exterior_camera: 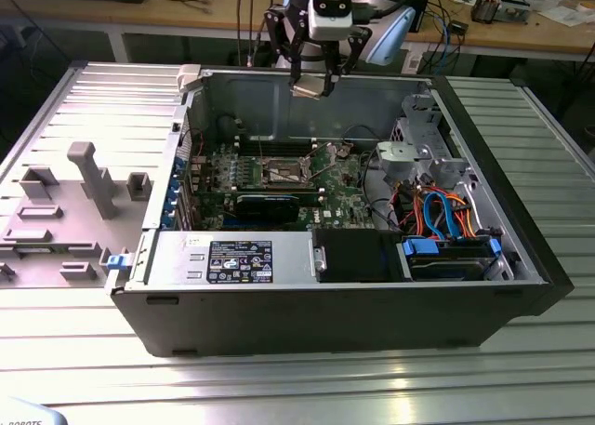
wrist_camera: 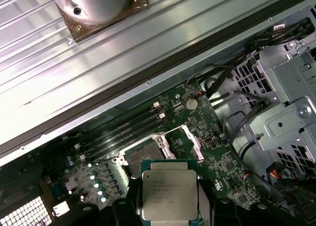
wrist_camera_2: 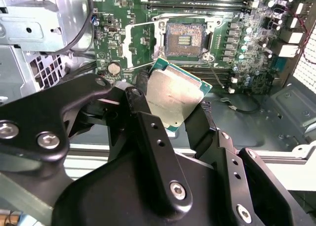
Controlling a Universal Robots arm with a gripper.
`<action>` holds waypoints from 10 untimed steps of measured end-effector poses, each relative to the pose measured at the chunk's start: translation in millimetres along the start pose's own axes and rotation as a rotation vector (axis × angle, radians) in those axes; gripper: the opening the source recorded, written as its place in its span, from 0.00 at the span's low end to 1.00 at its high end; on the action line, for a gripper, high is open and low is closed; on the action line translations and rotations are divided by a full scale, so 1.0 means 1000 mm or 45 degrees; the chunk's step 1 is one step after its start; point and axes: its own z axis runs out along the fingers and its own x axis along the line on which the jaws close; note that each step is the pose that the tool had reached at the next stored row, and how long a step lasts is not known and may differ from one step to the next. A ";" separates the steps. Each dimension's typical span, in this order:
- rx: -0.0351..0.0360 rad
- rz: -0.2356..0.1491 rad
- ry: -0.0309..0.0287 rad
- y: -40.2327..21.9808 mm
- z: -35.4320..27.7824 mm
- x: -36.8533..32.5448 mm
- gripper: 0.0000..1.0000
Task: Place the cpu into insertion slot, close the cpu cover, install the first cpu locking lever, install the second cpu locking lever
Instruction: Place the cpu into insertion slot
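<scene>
One cpu (wrist_camera_2: 174,98), clamped between the two black fingers (wrist_camera_2: 148,132) of the gripper (exterior_camera: 312,83), hangs above the far edge of the open computer case (exterior_camera: 279,323) in the exterior view. Inside, the single insertion slot (wrist_camera_2: 184,39) lies bare midway across the green board (wrist_camera_2: 111,13), its one cpu cover (wrist_camera: 194,143) swung open beside it

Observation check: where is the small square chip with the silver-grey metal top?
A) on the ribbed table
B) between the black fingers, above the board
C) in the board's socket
B: in the second wrist view the small square silver-grey chip sits between the black fingers, the square socket empty.
</scene>
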 end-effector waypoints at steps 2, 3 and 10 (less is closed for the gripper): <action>0.0001 0.011 -0.0009 0.0000 0.0000 0.0000 0.54; 0.0004 0.019 -0.0016 0.0000 0.0000 0.0000 0.54; 0.0035 0.050 -0.0054 0.0000 0.0002 0.0000 0.54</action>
